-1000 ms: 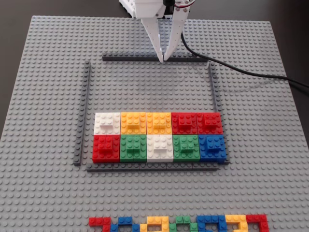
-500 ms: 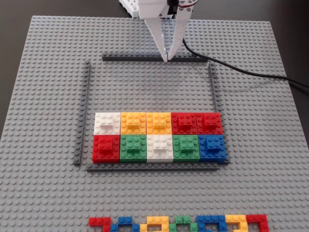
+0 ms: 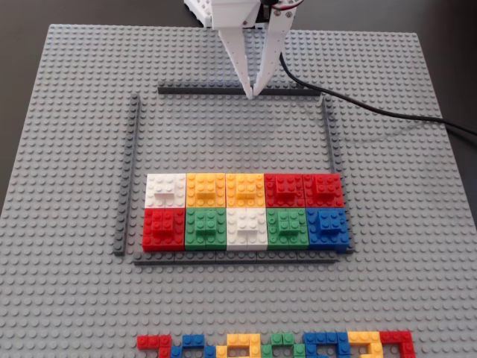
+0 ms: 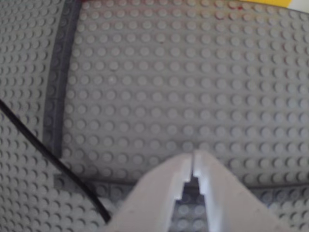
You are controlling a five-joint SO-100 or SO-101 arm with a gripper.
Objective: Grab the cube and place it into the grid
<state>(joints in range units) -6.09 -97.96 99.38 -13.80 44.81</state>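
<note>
The grid is a dark grey bar frame on the grey studded baseplate. Its near half holds two rows of coloured cubes, from a white one to a blue one. My white gripper hangs at the frame's far bar, fingertips together and holding nothing. In the wrist view the gripper is shut and empty over that bar, with a side bar of the frame at the left.
A row of loose coloured bricks lies along the baseplate's near edge. A black cable runs from the arm to the right, and it also crosses the wrist view. The far half of the frame is bare plate.
</note>
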